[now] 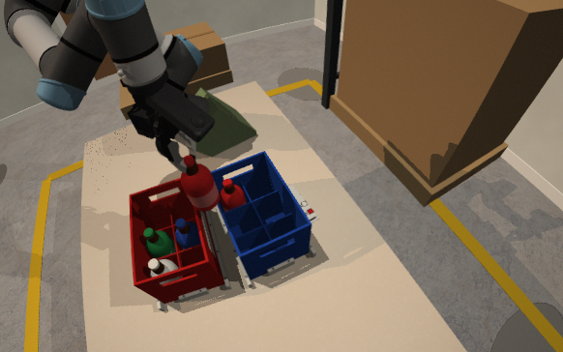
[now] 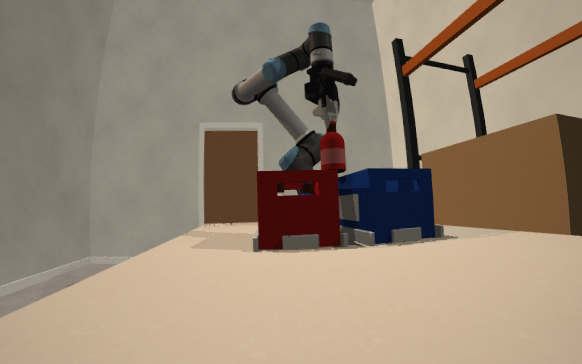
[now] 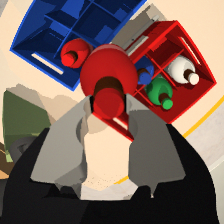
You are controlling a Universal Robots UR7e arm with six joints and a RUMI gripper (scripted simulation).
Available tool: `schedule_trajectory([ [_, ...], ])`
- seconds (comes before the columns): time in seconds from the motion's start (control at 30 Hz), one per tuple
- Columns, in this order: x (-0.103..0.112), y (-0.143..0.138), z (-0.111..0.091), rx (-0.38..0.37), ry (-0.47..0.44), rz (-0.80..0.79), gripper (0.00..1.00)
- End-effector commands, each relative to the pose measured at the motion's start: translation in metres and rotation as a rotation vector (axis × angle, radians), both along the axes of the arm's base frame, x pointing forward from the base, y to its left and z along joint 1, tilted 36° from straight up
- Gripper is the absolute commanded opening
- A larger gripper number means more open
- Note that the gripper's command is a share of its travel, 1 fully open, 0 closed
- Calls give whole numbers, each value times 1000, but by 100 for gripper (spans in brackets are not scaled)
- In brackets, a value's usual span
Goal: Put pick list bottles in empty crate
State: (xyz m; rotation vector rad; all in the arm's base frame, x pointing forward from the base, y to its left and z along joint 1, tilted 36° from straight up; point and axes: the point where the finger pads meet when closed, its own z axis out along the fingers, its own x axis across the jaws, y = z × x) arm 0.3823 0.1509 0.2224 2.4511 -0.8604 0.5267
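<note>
My gripper [image 1: 184,161] [image 2: 331,119] [image 3: 108,95] is shut on the neck of a red bottle [image 1: 200,187] [image 2: 332,150] [image 3: 107,75]. It holds the bottle upright in the air, over the gap between the red crate [image 1: 182,278] [image 2: 293,215] [image 3: 182,37] and the blue crate [image 1: 279,247] [image 2: 393,200] [image 3: 30,42]. Another red bottle [image 1: 231,193] [image 3: 73,53] stands in a far cell of the blue crate. The red crate holds a green bottle [image 1: 158,242] [image 3: 161,92], a blue bottle [image 1: 185,233] [image 3: 144,77] and a white bottle [image 1: 160,267] [image 3: 182,70]. The pick list [image 1: 306,204] lies beside the blue crate, partly hidden.
A green bag [image 1: 222,121] [image 3: 20,117] lies on the table behind the crates. A large cardboard box [image 1: 433,82] [image 2: 513,175] on a pallet stands to the right, with a black rack post [image 1: 332,53] [image 2: 405,105]. Smaller boxes [image 1: 206,48] stand at the back.
</note>
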Motion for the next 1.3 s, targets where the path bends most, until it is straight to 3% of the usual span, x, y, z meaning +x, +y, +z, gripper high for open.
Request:
schedule_trajectory([
  [0.0, 3, 7, -3, 0, -1, 0, 0],
  [1.27, 26, 62, -36, 1, -1, 0, 0],
])
